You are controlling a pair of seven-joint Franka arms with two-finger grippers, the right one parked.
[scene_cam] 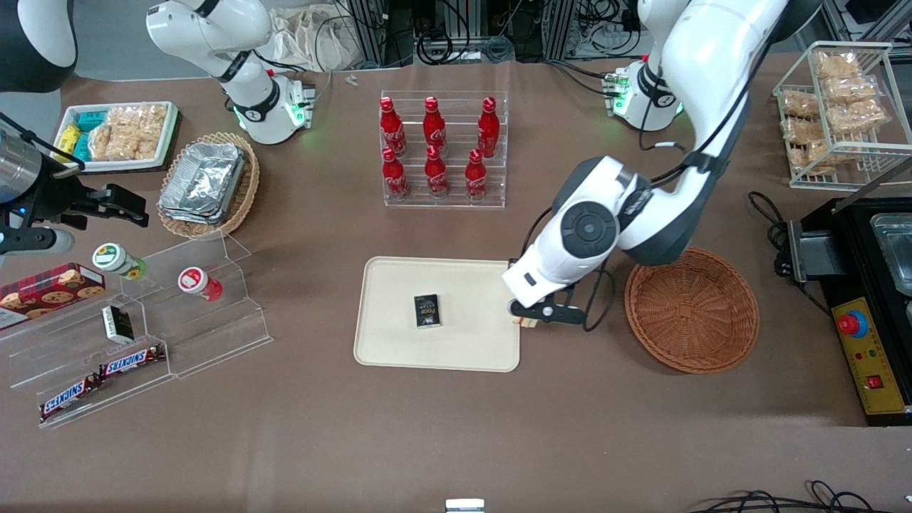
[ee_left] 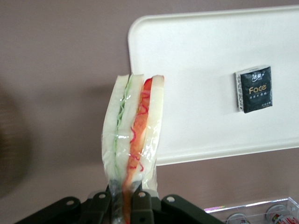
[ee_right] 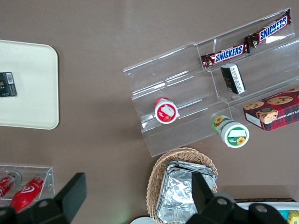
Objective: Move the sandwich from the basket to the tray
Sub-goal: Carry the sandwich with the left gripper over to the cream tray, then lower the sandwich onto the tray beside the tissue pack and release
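Sandwich (ee_left: 133, 135): clamped at one end by the gripper (ee_left: 125, 198), hanging wrapped over the tray (scene_cam: 399, 342) rim nearest the empty basket (scene_cam: 691, 310), seemingly so it can be lowered beside the tray's black packet (scene_cam: 427, 311).

Sandwich (ee_left: 133, 135): pale bread showing red, orange, green layers. Tray (scene_cam: 399, 285): cream. Basket (scene_cam: 691, 311): reddish-brown weave. Packet (scene_cam: 427, 311) lying on tray: black. Gripper (ee_left: 122, 198): black, gripping sandwich. Bench: brown.

overhead front view, downward wrist views share tray (scene_cam: 399, 349)
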